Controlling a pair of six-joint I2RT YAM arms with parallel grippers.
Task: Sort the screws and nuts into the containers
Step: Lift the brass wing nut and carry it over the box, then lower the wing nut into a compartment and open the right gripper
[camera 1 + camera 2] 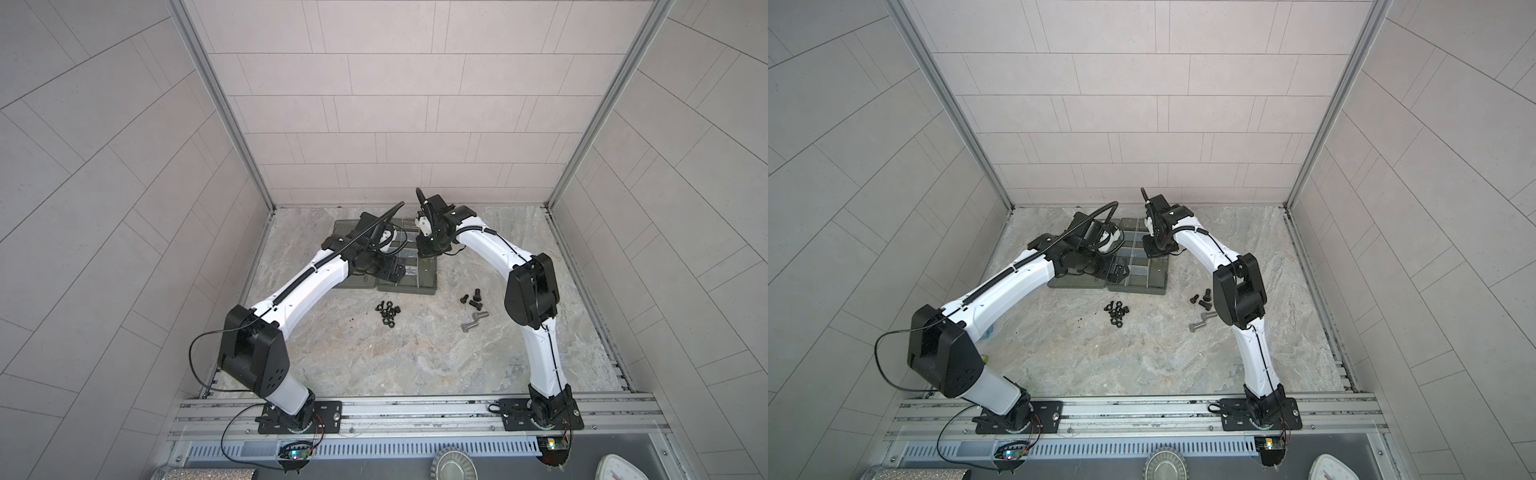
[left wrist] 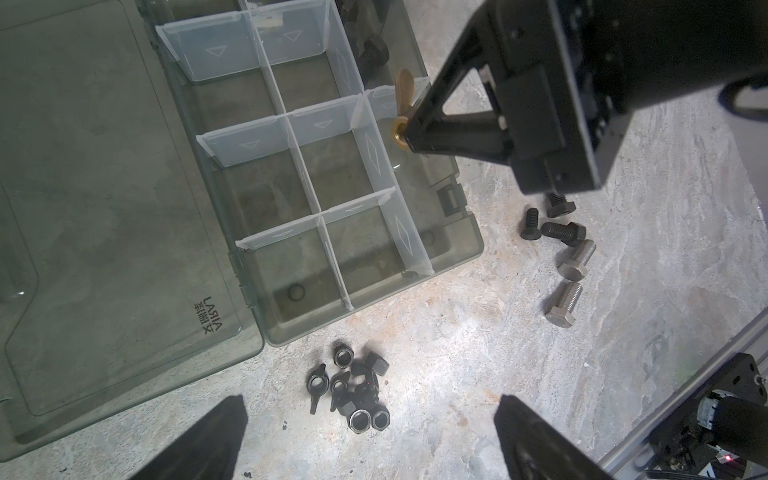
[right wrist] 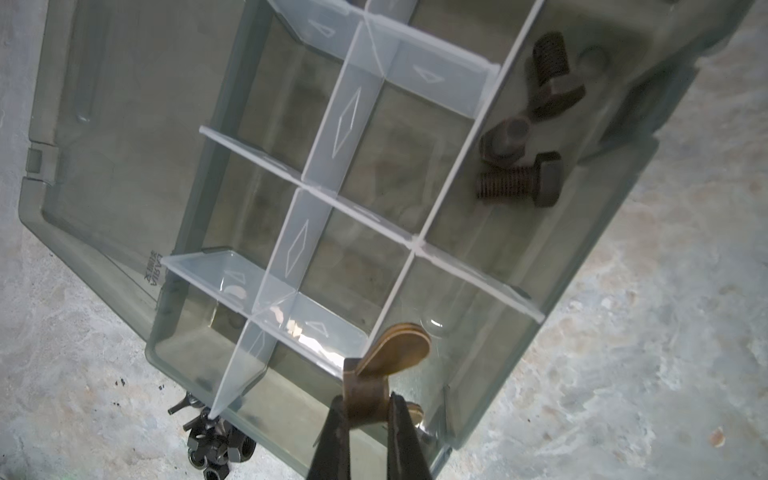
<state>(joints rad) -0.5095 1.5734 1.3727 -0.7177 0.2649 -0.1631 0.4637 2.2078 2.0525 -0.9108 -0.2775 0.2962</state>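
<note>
My right gripper (image 3: 368, 409) is clamped on a brass wing nut (image 3: 386, 357), which hangs over a compartment (image 3: 478, 353) on the organizer box's (image 2: 291, 332) 3 o'clock edge. Three dark screws (image 3: 523, 145) lie in the next one along. My left gripper (image 2: 370, 415) stands wide apart above the nuts (image 1: 388, 314), heaped just off the box's 6 o'clock wall. Five loose screws (image 1: 473, 309) sit at 4 o'clock, with open table (image 1: 374, 361) beyond. The lid (image 2: 104, 187) lies flat at 9 o'clock — its lettering shows mirrored and I can't read it.

Brass wing nut (image 3: 390, 357), black nuts (image 2: 359, 382), black and silver screws (image 2: 563, 230), smoky-grey containers (image 2: 266, 195).
</note>
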